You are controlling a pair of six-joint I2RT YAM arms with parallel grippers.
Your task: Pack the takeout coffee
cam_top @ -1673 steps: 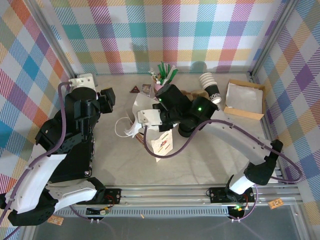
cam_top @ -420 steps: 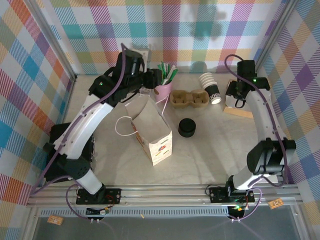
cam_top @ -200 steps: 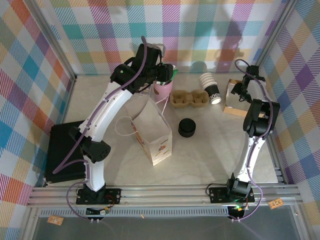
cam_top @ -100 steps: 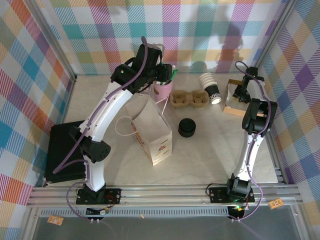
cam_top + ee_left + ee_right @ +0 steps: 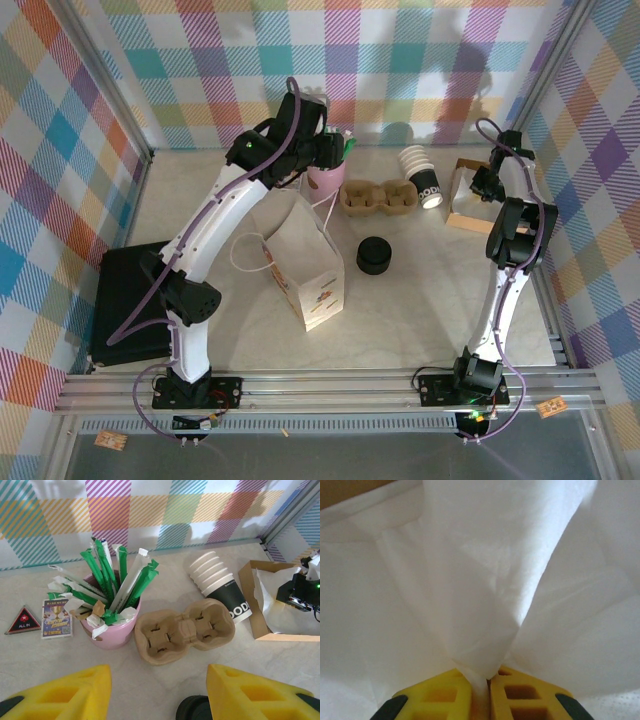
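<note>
Right gripper [image 5: 480, 680]: fingers pressed together on a raised fold of white napkin [image 5: 480, 580], pinched at the crease, still down in the cardboard box [image 5: 470, 222].

Left gripper [image 5: 157, 690]: jaws apart, nothing between them, held high over the table, well away from the pink cup [image 5: 112, 630] of green straws [image 5: 125, 580].

Beside the pink cup: pulp carrier [image 5: 182, 632], then the lidless cup stack [image 5: 217, 580] on its side.

Paper bag [image 5: 310, 270] stands open mid-table, black lid stack [image 5: 373, 256] just beside it.

Takeout coffee: location cannot be told; the bag's interior is unreadable from above.
</note>
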